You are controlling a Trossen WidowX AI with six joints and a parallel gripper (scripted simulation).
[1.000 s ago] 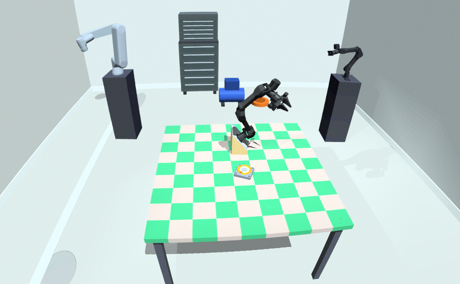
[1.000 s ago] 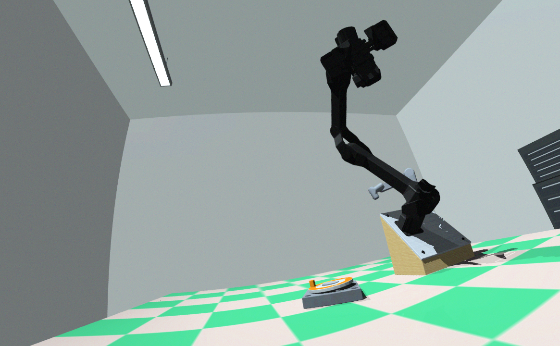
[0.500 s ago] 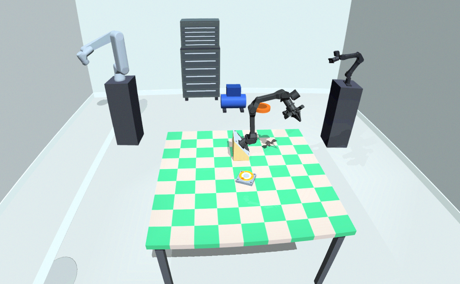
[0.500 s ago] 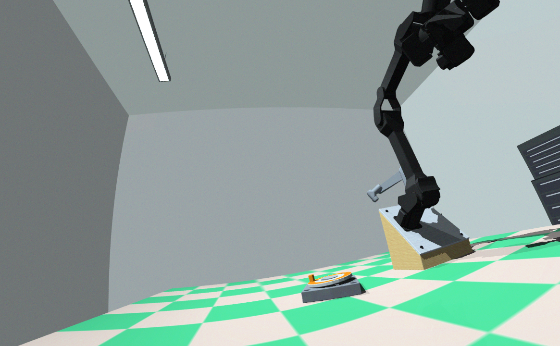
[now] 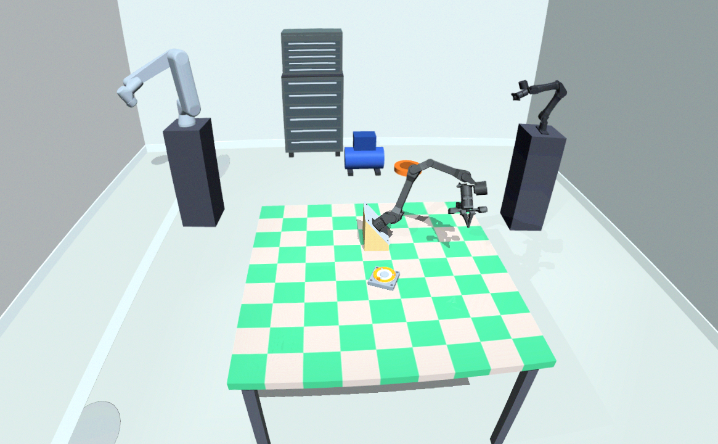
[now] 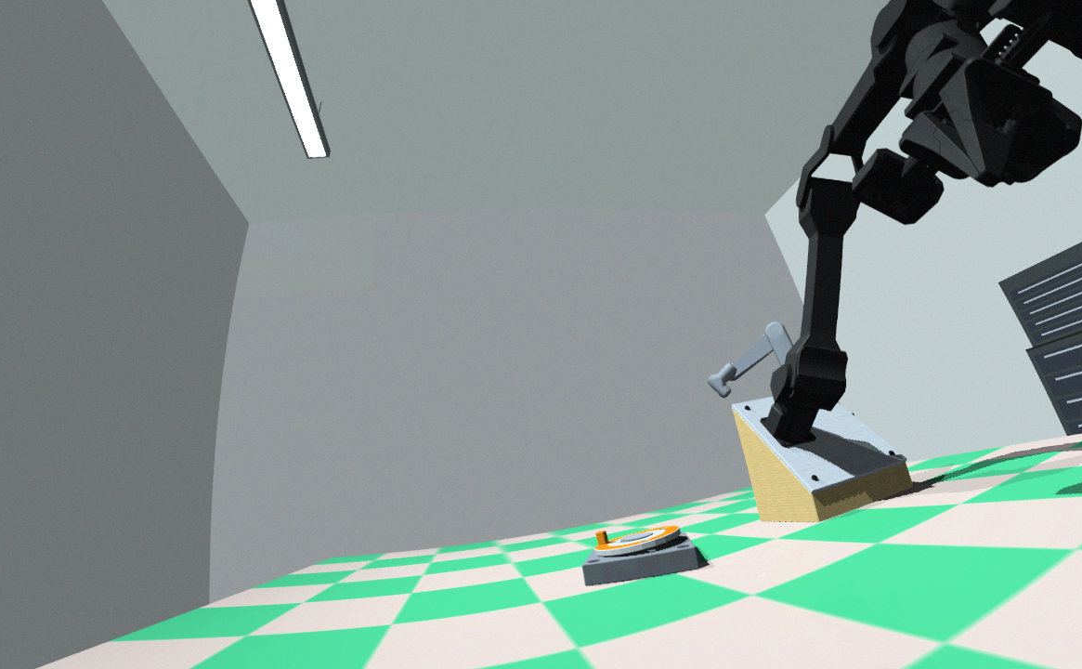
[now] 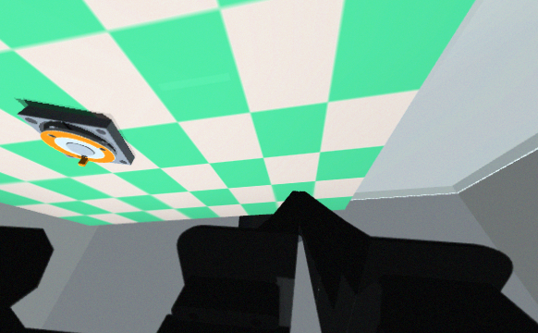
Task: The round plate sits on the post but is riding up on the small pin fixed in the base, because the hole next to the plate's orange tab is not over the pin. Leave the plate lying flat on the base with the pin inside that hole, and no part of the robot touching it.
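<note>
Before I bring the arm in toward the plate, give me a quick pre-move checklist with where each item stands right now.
1. Tool holding nothing: ok. Its fingers are shut together with nothing between them.
2. Tool apart from the plate: ok. In the top view it hangs over the table's far right corner, well away from the base.
3. Plate lying flat on the base: not ok. The exterior view shows it tilted, with the side away from the orange tab riding higher.
4. Pin inside the hole by the tab: cannot tell directly; neither the pin nor the hole shows.
5. Tab reachable: ok. It stands upright on the plate's rim with nothing around it.
</note>
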